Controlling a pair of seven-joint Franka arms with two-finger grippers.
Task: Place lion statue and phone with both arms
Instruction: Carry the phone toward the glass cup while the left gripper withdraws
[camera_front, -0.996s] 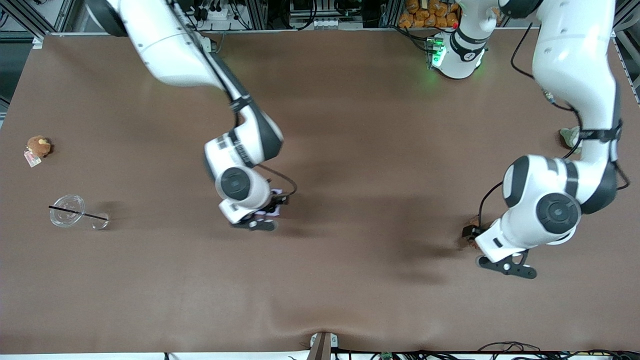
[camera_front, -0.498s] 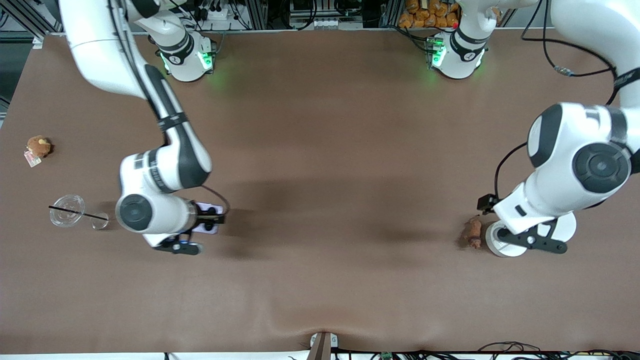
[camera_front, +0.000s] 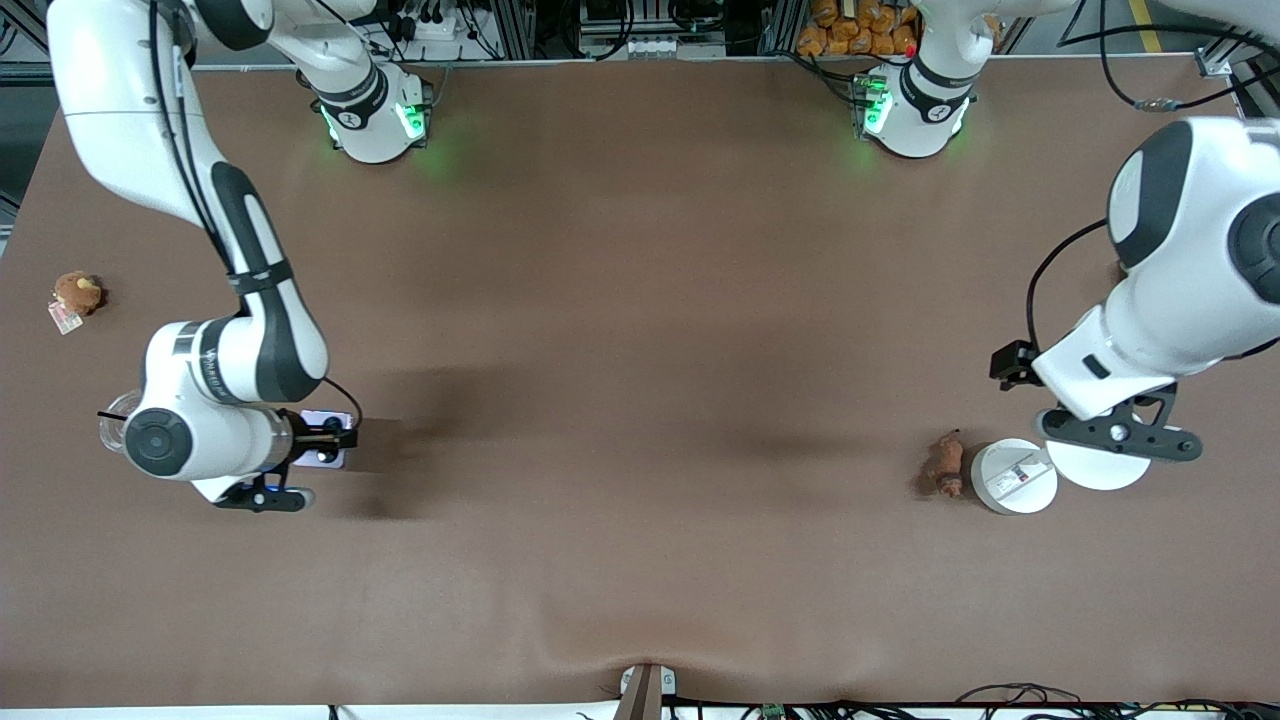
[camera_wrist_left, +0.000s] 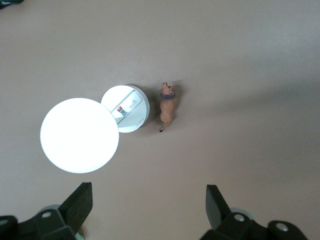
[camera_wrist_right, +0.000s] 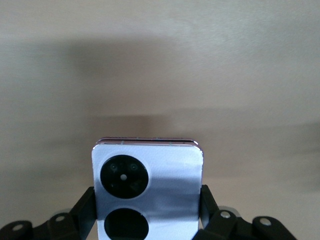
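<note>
The lion statue (camera_front: 945, 465) is a tiny orange-brown figurine that lies on the table toward the left arm's end; it also shows in the left wrist view (camera_wrist_left: 167, 104). My left gripper (camera_front: 1010, 364) is open and empty, up in the air over the table near the lion, with the fingers (camera_wrist_left: 215, 200) wide apart. My right gripper (camera_front: 322, 440) is shut on the pale lilac phone (camera_front: 326, 450) and holds it over the table toward the right arm's end. In the right wrist view the phone (camera_wrist_right: 147, 175) sits between the fingers (camera_wrist_right: 206, 197), its two black circles facing the camera.
Two white round discs (camera_front: 1015, 478) (camera_front: 1098, 467) lie beside the lion; they also show in the left wrist view (camera_wrist_left: 127, 107) (camera_wrist_left: 80, 135). A clear cup with a black straw (camera_front: 112, 415) is partly hidden by my right arm. A brown plush with a tag (camera_front: 77, 292) lies farther from the camera.
My right arm has carried the phone toward the right arm's end of the table. My left gripper has left the lion on the table and risen away from it, uncovering the white discs.
</note>
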